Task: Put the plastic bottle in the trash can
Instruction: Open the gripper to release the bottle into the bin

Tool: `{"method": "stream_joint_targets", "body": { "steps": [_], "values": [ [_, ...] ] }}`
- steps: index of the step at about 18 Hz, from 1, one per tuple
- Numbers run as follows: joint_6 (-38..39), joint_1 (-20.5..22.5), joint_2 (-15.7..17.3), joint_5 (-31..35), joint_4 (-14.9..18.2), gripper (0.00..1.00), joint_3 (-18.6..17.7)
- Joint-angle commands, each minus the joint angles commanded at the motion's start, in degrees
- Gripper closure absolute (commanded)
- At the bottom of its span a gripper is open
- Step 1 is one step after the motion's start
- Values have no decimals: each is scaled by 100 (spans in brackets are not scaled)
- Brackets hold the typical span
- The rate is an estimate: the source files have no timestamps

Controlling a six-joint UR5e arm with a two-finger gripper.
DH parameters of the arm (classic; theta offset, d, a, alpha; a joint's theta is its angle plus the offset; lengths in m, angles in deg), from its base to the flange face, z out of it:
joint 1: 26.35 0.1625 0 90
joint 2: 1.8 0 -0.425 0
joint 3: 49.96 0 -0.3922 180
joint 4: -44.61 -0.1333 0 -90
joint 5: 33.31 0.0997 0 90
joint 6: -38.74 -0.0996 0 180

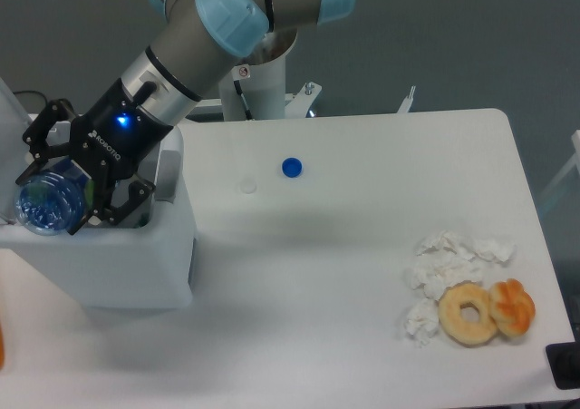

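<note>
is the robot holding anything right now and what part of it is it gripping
Yes. The gripper holds the plastic bottle by its sides, fingers closed across the body, ribbed base facing the camera, over the open trash can.

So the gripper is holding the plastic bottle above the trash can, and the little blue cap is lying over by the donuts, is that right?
Not quite. The gripper does hold the plastic bottle over the trash can, but the blue cap lies alone near the middle of the table, well apart from the donuts at the right front corner. The fixed camera view shows this.
</note>
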State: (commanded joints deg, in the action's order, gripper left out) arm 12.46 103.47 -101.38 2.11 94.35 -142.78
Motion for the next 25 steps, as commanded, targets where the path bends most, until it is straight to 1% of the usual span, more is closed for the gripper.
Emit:
{"method": "stream_joint_targets", "body": {
  "steps": [4, 6, 13, 14, 16, 19, 21, 22, 23, 25],
  "values": [
    [-9, 0, 9, 0, 0, 16, -26],
    [-70, 9, 26, 0, 0, 12, -70],
    [-97, 17, 44, 0, 0, 12, -70],
    [-97, 26, 44, 0, -9, 10, -70],
    [-166, 79, 53, 0, -9, 1, -18],
    [-412, 324, 53, 9, -9, 0, 87],
    [-728, 500, 53, 70, 0, 0, 201],
    [-991, 675, 44, 79, 9, 0, 246],
    [-1098, 781, 53, 88, 9, 0, 246],
    [-1326, 922, 105, 358, 18, 0, 237]
  ]
}}
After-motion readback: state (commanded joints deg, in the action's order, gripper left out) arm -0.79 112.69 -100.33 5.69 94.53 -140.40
